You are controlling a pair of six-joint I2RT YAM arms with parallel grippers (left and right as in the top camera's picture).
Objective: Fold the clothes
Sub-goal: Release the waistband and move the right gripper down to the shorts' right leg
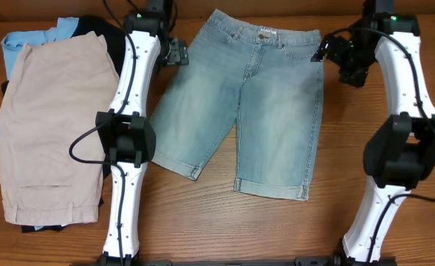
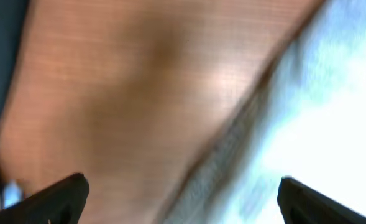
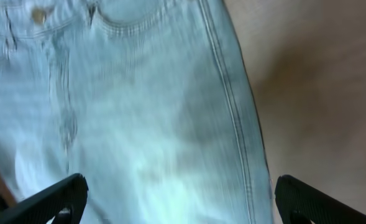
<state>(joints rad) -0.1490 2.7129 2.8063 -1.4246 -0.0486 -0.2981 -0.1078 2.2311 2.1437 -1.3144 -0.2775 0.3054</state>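
The light-blue denim shorts (image 1: pixel 254 103) lie flat and spread out in the middle of the table, waistband at the far side, cuffed hems toward the front. My left gripper (image 1: pixel 178 54) hovers at the shorts' far left edge; its wrist view shows the jaws (image 2: pixel 183 199) open over the blurred edge of the denim (image 2: pixel 319 112) and bare wood. My right gripper (image 1: pixel 328 50) hovers at the far right waistband corner; its jaws (image 3: pixel 179 199) are open above the side seam of the shorts (image 3: pixel 139 112). Neither holds anything.
A pile of other garments sits at the left: large beige shorts (image 1: pixel 51 125) on top, a sky-blue piece (image 1: pixel 25 41) and a black piece (image 1: pixel 103 29) under them. Wooden tabletop (image 1: pixel 224 214) surrounds the shorts.
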